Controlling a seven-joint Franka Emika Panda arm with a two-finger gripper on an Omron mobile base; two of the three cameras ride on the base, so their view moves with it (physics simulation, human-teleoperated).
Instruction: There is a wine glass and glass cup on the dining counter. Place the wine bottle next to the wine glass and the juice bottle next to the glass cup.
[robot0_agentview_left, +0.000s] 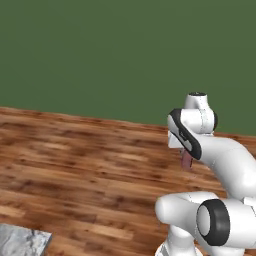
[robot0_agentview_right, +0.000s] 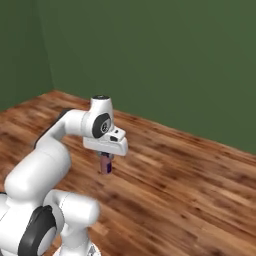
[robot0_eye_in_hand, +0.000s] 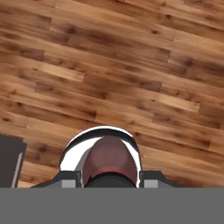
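The gripper (robot0_agentview_right: 105, 161) is clenched on the juice bottle (robot0_agentview_right: 105, 164) (reddish-pink, hanging below the hand), carried in the air above the wooden plank floor (robot0_agentview_right: 175, 190). A corner of the marbled dining counter (robot0_agentview_left: 22, 241) lies well apart. A green wall (robot0_agentview_left: 100, 55) stands behind.

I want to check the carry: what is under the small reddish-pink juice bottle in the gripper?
Under the small reddish-pink juice bottle, held by the gripper, lies brown wooden plank floor. The bottle covers the floor directly beneath it.
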